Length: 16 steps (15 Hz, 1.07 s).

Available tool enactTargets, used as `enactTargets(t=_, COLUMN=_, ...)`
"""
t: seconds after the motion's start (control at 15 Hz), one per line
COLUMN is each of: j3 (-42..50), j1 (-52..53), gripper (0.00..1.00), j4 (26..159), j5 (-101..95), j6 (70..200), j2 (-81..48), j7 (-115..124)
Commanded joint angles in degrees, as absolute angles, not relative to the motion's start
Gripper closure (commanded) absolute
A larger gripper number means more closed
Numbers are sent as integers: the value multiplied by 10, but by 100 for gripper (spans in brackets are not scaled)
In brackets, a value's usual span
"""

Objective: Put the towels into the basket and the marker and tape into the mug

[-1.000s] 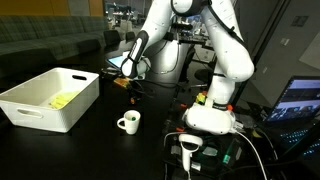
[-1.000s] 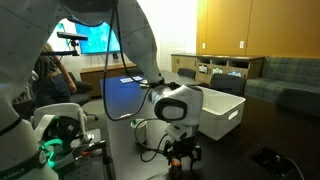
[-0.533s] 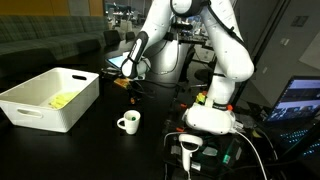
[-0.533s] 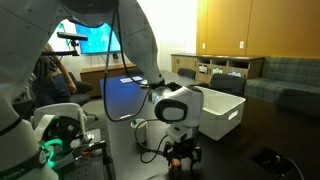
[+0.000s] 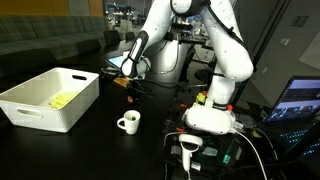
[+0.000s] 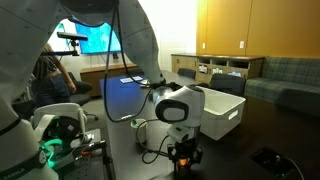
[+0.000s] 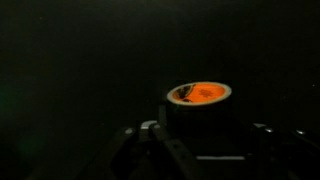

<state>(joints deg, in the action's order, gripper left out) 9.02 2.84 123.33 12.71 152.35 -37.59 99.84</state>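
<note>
Dark tabletop (image 5: 90,140): arm (image 5: 226,50) bent low, fingers (image 6: 177,156) straddling tape roll (image 7: 198,100); whether clamped, cannot tell.

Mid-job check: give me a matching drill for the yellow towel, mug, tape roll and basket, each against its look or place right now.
Column one:
1. yellow towel
2. mug
3. tape roll
4. basket

Column two:
A. orange on top, seen in the wrist view
B. lying inside the basket
C. small, white, with a side handle
D. large, white, rectangular

Pairs: 1-B, 2-C, 3-A, 4-D
</note>
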Motion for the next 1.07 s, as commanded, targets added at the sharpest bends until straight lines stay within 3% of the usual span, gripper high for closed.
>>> enactTargets(t=0.0, j3=76, j1=15, gripper=73, j4=1231, j5=139, j6=1529, j2=-386, j7=980)
enactTargets(t=0.4, j3=71, j1=10, gripper=94, j4=1238, j5=140, j6=1527, j2=-381, j7=966)
enactTargets(t=0.6, j3=59, j1=0, gripper=89, j4=1238, j5=143, j6=1530, j2=-378, j7=934)
enactTargets(t=0.87, j3=34, j1=-30, gripper=91, j4=1241, j5=158, j6=1524, j2=-364, j7=859)
enactTargets(t=0.93, j3=25, j1=-39, gripper=88, j4=1243, j5=167, j6=1524, j2=-358, j7=835)
enactTargets(t=1.0, j3=22, j1=-43, gripper=64, j4=1246, j5=174, j6=1526, j2=-353, j7=815)
